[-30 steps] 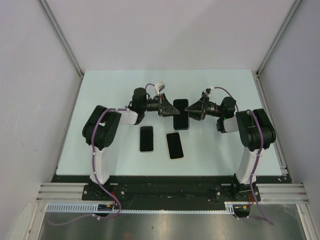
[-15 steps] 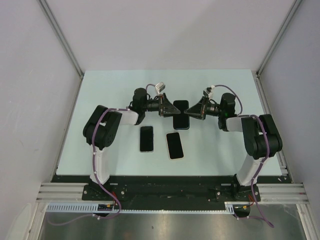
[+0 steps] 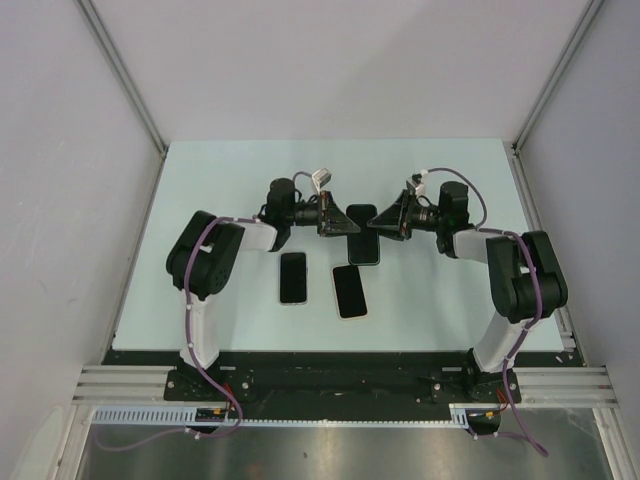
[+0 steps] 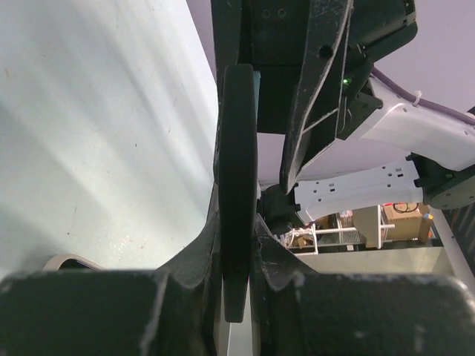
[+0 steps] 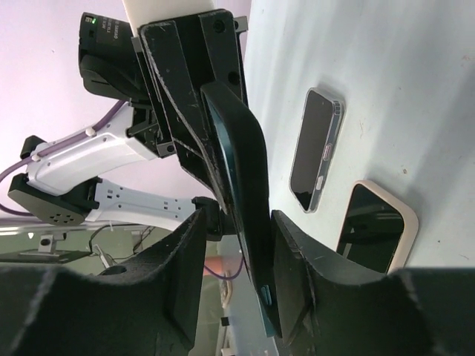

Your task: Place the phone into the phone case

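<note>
A dark phone (image 3: 362,236) with a teal rim is held flat above the table between both grippers; I cannot tell phone from phone case on it. My left gripper (image 3: 345,224) is shut on its left end; in the left wrist view both fingers (image 4: 200,245) press the slab (image 4: 237,133). My right gripper (image 3: 383,224) straddles the right end, open. In the right wrist view a gap shows between the slab (image 5: 239,156) and the left finger (image 5: 185,252).
Two more phones lie flat nearer the arm bases. One in a clear case (image 3: 293,277) (image 5: 316,148) is on the left, and one in a cream case (image 3: 349,291) (image 5: 375,226) lies just right of it. The pale table edge (image 3: 330,345) runs in front of them.
The right arm's elbow has swung outward to the right and its jaws now stand apart around the phone. The left jaws have closed on the phone, which stays between the grippers.
</note>
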You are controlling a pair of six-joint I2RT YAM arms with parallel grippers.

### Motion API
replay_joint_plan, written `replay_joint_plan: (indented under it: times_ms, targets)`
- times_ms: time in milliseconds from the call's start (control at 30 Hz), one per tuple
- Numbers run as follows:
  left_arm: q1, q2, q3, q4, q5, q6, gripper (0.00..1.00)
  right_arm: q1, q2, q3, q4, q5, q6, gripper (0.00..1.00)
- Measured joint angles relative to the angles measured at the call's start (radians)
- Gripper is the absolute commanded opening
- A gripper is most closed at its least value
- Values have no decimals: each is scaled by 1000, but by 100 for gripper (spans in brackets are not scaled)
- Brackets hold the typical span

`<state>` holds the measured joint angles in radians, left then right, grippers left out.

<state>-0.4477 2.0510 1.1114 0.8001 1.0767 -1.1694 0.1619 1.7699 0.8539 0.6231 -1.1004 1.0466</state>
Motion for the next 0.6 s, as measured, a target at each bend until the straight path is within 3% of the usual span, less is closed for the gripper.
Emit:
replay_joint_plan:
  times_ms: [133,200,300,333,400,533,600]
  targets:
    - [-4,-3,-16,24,3,-6,0,-2,-11,19,-35,10,-27,45]
    - [-7,-3,-29,60,10,-21,0,-5,-11,33,-37,13,-31,40]
    - [-13,-3,-50,147,28,-79,1,-9,-11,52,-32,11,-29,13]
    - [-13,-3,-55,180,30,-100,4,-10,-11,53,-27,9,-26,1]
    - [-14,-3,-60,238,34,-171,10,-10,-12,58,-6,-9,-33,0]
    - [-13,-3,-68,289,39,-220,40,-8,-16,67,-2,-19,-46,0]
    - [-17,-3,-69,291,57,-217,43,-5,-19,75,-32,-6,-72,0]
